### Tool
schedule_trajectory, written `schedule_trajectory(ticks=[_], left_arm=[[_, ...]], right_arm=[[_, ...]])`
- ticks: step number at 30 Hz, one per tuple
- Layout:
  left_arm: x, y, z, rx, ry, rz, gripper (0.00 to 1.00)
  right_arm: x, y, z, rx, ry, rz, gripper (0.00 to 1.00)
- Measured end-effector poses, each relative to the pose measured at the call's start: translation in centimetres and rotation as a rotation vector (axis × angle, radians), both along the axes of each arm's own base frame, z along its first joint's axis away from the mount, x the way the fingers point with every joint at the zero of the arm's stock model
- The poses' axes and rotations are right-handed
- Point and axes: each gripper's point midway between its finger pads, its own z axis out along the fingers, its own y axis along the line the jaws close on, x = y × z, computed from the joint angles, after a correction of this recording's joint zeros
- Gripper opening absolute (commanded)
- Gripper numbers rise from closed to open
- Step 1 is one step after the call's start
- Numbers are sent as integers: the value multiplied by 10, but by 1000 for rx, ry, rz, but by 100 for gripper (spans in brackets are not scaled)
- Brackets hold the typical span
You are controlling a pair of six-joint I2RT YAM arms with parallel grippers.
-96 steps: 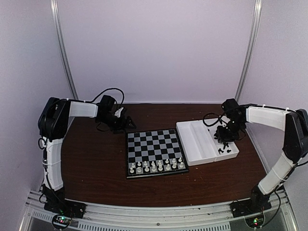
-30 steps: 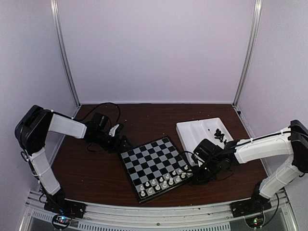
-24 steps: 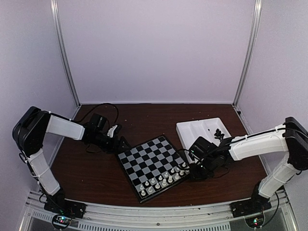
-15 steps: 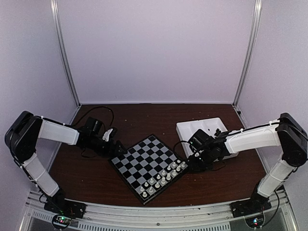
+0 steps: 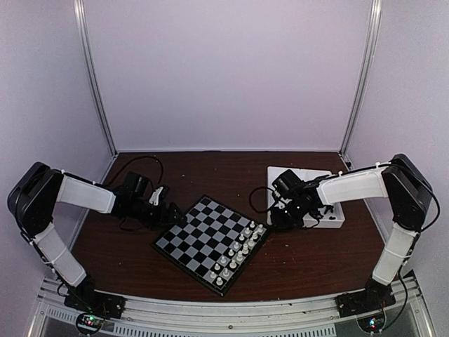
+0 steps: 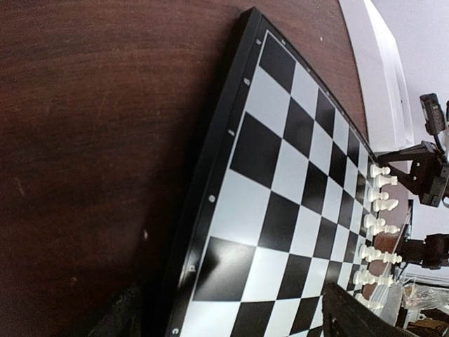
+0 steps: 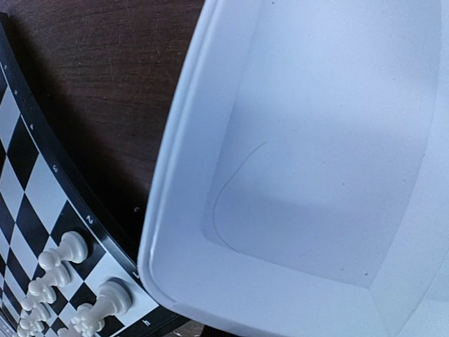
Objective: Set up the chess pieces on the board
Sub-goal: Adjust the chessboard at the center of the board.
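a chess board (image 5: 203, 239) lies flat on a dark wooden table (image 5: 210, 172). it is turned like a diamond, with one corner toward the arms' bases. white chessmen (image 5: 237, 251) stand in two rows along its near right edge.

the left gripper (image 5: 173, 219) sits low at the board's far left edge, about midway along it. its jaws are spread wide. in the left wrist view the board's thin black frame (image 6: 210, 196) runs between the two fingers (image 6: 351, 316) (whether either finger touches the frame cannot be told), and nothing is clamped.

the right gripper (image 5: 279, 216) is just beside the board's right corner, at the near left corner of a white tray (image 5: 335, 214). its jaws are closed tight, and nothing can be seen between them. its own fingers do not show in the right wrist view. that view looks down on the tray's rounded corner (image 7: 168, 232), with the board's corner and a few white pieces (image 7: 63, 249) right next to it. whether tray and board touch is unclear.

the right arm lies across the tray in the overhead view, and the black chessmen cannot be made out in any view.
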Motion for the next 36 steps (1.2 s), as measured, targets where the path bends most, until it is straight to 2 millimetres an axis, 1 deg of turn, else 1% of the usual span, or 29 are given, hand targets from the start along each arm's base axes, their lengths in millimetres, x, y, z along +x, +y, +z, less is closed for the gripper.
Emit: schedule_trajectory(ticks=[3,5,7,9,12,14,16,19,21,25,30,33,36], left_arm=[[6,-5,1,-24,-4,7,89],[10,-9,1,-32,-5,6,89],[13,-14,2,-39,-10,0,89],[14,-21,2,-44,-15,-10,89],[12,-29,2,-52,-21,-26,89],[10,-33,2,-56,-22,-35,89],[9,-38,2,-61,-25,-45,89],[9,-44,3,-64,-27,-57,89],[9,-46,3,-63,-27,-60,89],[11,-46,5,-36,-16,-66,89],[26,-44,15,26,-58,-46,91],[33,-36,23,69,-101,-8,92],[39,-27,38,103,-158,34,92]], right_arm=[[1,-6,2,-16,-2,1,0],[0,-13,9,-36,-13,-1,0],[-2,-21,25,-44,-42,-8,0],[-4,-31,51,-37,-91,-21,3],[-4,-42,87,-11,-162,-38,6],[-3,-55,102,-13,-194,-61,8],[0,-72,108,-37,-206,-93,13],[7,-102,104,-96,-191,-147,14],[12,-126,97,-142,-166,-184,15],[20,-159,81,-199,-114,-238,17],[26,-182,58,-239,-46,-263,18],[30,-189,45,-252,-13,-264,19],[43,-191,39,-252,-3,-273,21]])
